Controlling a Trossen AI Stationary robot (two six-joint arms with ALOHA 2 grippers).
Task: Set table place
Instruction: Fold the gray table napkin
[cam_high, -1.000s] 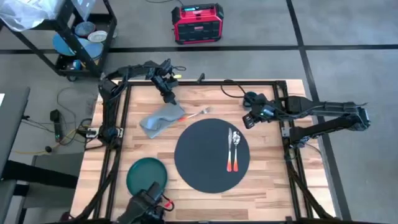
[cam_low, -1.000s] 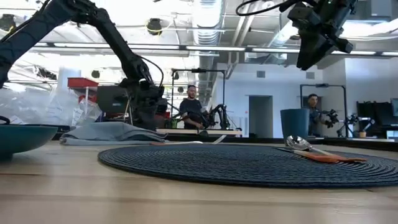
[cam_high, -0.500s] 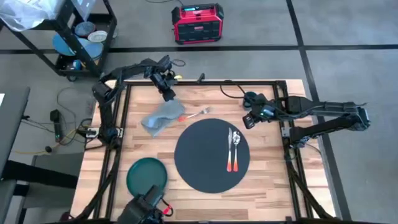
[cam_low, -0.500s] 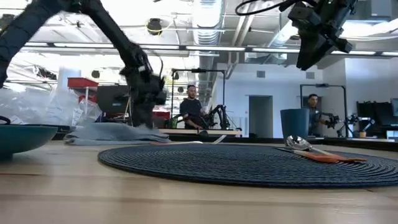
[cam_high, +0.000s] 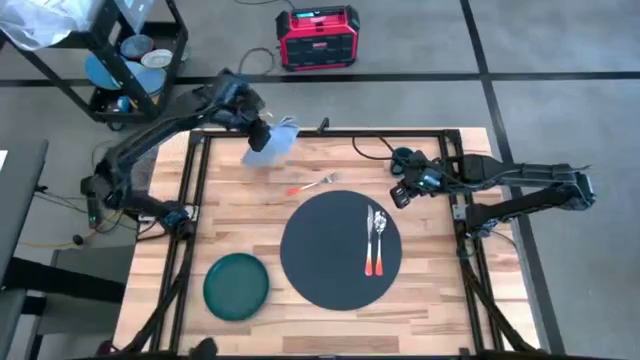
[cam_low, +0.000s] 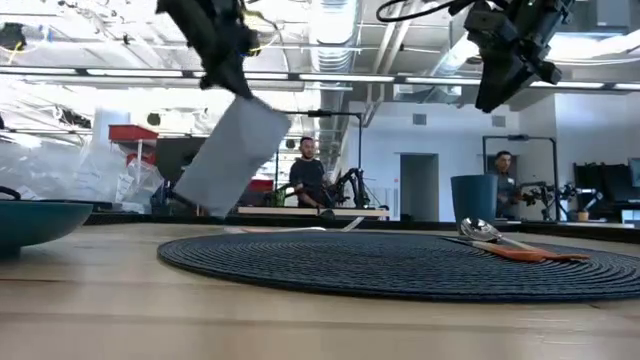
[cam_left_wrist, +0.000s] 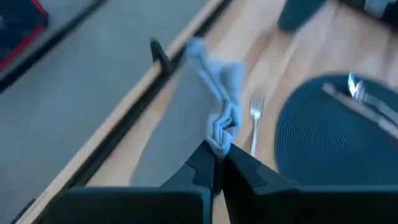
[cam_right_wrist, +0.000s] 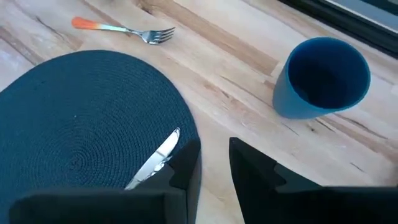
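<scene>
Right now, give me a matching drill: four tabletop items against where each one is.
Items:
1. grey cloth napkin
2. orange-handled metal fork
3. orange-handled spoon
4. round dark green plate

Places:
A. lying on the round dark grey mat
B. on bare wood at the table's near left
C. hanging from the left gripper, off the table
D. on bare wood just beyond the mat's far edge

Pairs: 1-C, 2-D, 3-A, 4-B
</scene>
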